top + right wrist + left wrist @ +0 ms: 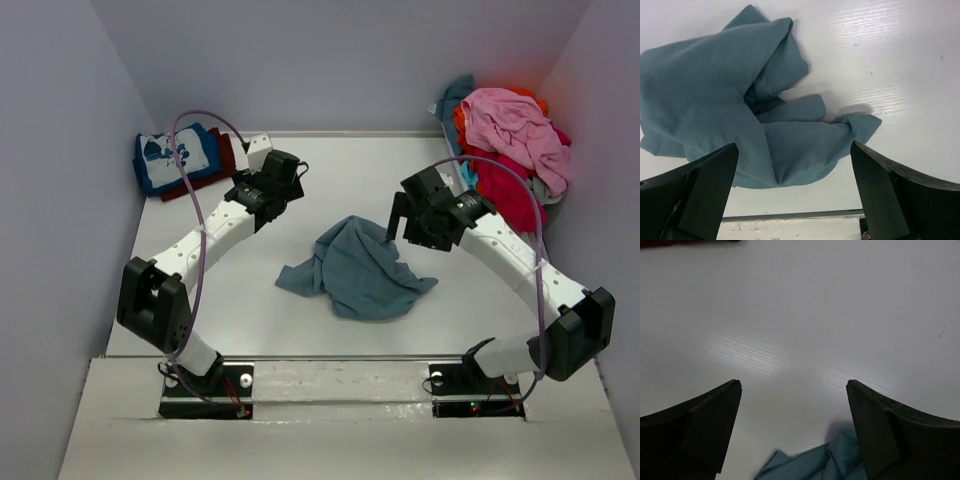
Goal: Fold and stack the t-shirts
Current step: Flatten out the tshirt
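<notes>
A plain slate-blue t-shirt [355, 270] lies crumpled in the middle of the white table [330, 180]. My right gripper [400, 222] hovers open at its far right edge. In the right wrist view the shirt [730, 100] spreads ahead of the open gripper [794, 150], with nothing between the fingers. My left gripper [282, 166] is open over bare table at the back left. Its wrist view shows the open gripper [794, 390] and only a corner of the shirt [810, 465] low in the frame. A folded blue cartoon-print tee [175, 158] rests on a dark red one [228, 160].
An unfolded heap sits in the back right corner: a pink tee [515, 125] on top, red [510, 190] below, orange [460, 120] and teal [457, 95] behind. Walls close in on three sides. The table's near edge strip [790, 216] shows past the shirt.
</notes>
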Available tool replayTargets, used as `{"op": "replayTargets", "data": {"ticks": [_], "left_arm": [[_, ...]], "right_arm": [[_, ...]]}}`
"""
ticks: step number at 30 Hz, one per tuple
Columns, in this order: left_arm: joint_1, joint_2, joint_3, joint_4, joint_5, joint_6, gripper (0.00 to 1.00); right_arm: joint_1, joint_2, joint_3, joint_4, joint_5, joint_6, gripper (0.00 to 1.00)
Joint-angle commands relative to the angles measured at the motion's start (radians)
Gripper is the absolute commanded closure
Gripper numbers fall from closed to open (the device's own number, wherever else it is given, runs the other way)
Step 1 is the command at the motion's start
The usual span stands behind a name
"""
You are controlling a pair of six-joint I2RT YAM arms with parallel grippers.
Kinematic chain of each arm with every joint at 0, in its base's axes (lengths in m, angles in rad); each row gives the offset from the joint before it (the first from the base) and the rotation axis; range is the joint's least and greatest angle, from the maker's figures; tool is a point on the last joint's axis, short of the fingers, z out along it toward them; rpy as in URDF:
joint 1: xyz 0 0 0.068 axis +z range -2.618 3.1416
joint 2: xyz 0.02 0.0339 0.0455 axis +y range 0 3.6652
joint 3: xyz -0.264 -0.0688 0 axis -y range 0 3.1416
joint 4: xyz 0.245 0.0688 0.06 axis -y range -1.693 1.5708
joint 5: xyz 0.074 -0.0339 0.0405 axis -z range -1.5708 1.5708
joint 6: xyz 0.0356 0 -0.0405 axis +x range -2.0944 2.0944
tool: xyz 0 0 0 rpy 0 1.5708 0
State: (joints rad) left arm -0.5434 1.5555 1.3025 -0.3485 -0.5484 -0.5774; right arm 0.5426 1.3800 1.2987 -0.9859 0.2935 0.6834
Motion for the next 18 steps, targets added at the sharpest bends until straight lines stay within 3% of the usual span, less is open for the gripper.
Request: {"op": "replayTargets", "data": {"ticks": [1, 12, 18], "left_arm": [[-0.006, -0.011, 0.037, 0.003, -0.036, 0.004, 0.01], [-0.015, -0.023, 0.024, 0.0, -0.039, 0.005, 0.01], [-0.036, -0.049, -0.011, 0.0, -0.033, 0.011, 0.01]], "right_arm": [[0.0, -0.065, 0.048, 0.035, 0.045, -0.022, 0.0], [0.0, -0.084, 0.04, -0.01, 0.009, -0.033, 0.0], [0.0, -0.157, -0.07, 0.035, -0.071, -0.059, 0.0]]}}
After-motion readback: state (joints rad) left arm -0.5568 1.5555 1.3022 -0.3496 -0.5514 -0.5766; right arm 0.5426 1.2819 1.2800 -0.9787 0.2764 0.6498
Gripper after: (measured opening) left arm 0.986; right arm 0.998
